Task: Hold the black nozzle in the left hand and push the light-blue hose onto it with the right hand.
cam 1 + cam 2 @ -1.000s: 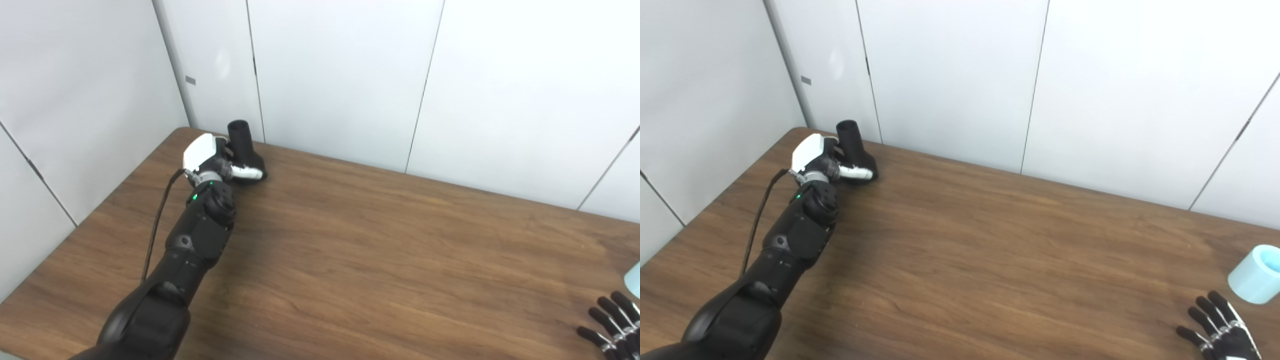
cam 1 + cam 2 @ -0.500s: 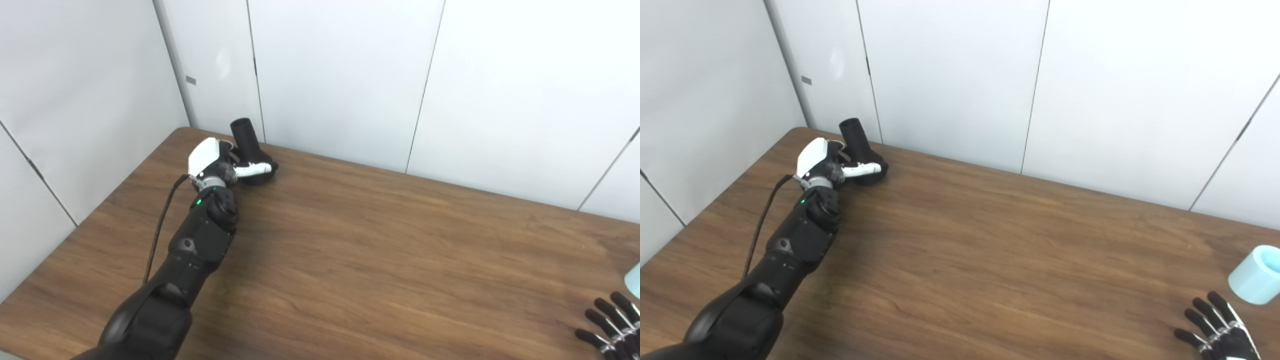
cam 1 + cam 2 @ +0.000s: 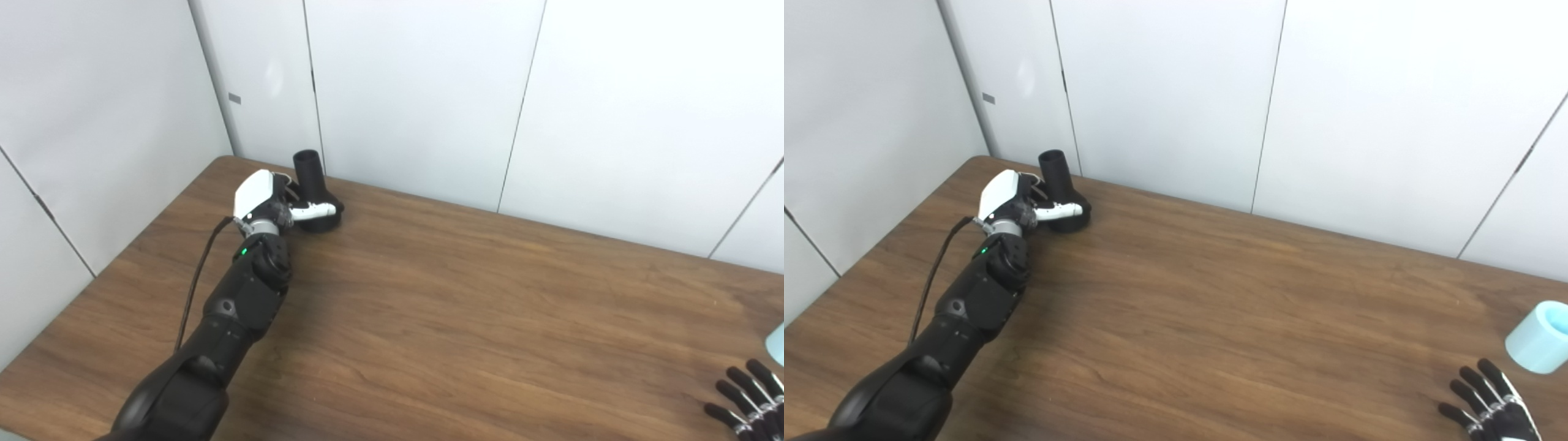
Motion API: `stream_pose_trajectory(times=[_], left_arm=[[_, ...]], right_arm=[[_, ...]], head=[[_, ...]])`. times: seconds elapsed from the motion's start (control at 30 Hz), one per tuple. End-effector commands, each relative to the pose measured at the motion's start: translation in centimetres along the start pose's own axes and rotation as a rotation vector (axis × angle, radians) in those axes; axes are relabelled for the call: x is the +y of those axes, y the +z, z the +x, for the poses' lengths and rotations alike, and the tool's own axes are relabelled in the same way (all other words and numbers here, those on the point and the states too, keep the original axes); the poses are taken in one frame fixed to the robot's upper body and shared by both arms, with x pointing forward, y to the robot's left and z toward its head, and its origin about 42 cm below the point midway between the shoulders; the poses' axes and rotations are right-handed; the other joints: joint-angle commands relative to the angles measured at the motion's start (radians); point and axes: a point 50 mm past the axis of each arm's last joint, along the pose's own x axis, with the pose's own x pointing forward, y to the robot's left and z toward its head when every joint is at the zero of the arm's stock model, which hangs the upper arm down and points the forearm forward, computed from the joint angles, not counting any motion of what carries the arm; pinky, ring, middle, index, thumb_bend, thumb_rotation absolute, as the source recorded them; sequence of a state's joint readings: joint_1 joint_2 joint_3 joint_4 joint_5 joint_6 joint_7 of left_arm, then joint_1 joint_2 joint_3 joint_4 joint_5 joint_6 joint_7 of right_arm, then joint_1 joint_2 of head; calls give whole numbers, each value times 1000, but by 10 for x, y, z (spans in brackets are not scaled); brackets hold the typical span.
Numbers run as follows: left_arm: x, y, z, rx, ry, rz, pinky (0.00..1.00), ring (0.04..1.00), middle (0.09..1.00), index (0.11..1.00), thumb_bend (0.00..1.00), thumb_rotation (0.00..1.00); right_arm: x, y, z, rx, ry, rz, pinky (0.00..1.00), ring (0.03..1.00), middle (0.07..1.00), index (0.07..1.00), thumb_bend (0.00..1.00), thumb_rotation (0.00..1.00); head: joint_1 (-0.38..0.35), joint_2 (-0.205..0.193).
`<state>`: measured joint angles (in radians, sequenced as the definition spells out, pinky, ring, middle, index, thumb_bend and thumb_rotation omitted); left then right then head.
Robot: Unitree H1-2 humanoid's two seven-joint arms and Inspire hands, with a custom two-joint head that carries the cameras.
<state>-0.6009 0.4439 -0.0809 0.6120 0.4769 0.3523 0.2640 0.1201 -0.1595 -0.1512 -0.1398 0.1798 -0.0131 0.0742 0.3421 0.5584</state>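
Since a second ago our left hand [image 3: 269,202] carried black nozzle [image 3: 312,190] rightward, clenched around it. Right hand [image 3: 1488,404] splayed, empty, light-blue hose [image 3: 1534,337] just beyond. Risk: loose grasp tips nozzle.

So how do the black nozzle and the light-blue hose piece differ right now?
The black nozzle stands at the far left of the table with the left hand closed around it; the light-blue hose sits at the right edge, untouched, just beyond the open right hand. The nozzle narrows from a flared base to a slim neck; the hose is a short, wide cylinder. Both are hollow with an open end and rest on the table.
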Motion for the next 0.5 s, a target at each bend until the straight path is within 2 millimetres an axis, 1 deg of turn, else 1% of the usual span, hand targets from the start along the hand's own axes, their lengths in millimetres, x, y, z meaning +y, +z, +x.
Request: stream_pose_trajectory(times=[0.0, 0.1, 0.13, 0.23, 0.33, 0.47], left_arm=[[10, 16, 2, -77, 32, 25, 465, 432, 497, 487, 505, 0], [8, 17, -1, -95, 29, 45, 470, 437, 499, 486, 505, 0], [7, 18, -2, -109, 29, 53, 479, 443, 498, 485, 505, 0], [2, 20, -9, -158, 30, 69, 455, 427, 488, 494, 505, 0], [-3, 21, -16, -187, 27, 73, 447, 433, 478, 511, 504, 0], [-9, 26, -28, -221, 26, 98, 473, 459, 463, 516, 503, 0]], right_arm=[[6, 0, -5, 12, 7, 8, 677, 810, 828, 872, 771, 888], [7, 1, -5, 11, 7, 7, 674, 810, 830, 878, 782, 887], [8, 2, -5, 9, 6, 9, 679, 813, 832, 877, 767, 890], [10, 5, -6, 5, 3, 17, 676, 809, 830, 876, 729, 891], [12, 7, -7, 5, 1, 13, 681, 808, 829, 877, 708, 900], [14, 9, -8, 8, 1, 7, 730, 839, 851, 894, 693, 908]], head=[[-3, 3], [-7, 4], [-9, 5], [-14, 6], [-24, 9], [-44, 13]])
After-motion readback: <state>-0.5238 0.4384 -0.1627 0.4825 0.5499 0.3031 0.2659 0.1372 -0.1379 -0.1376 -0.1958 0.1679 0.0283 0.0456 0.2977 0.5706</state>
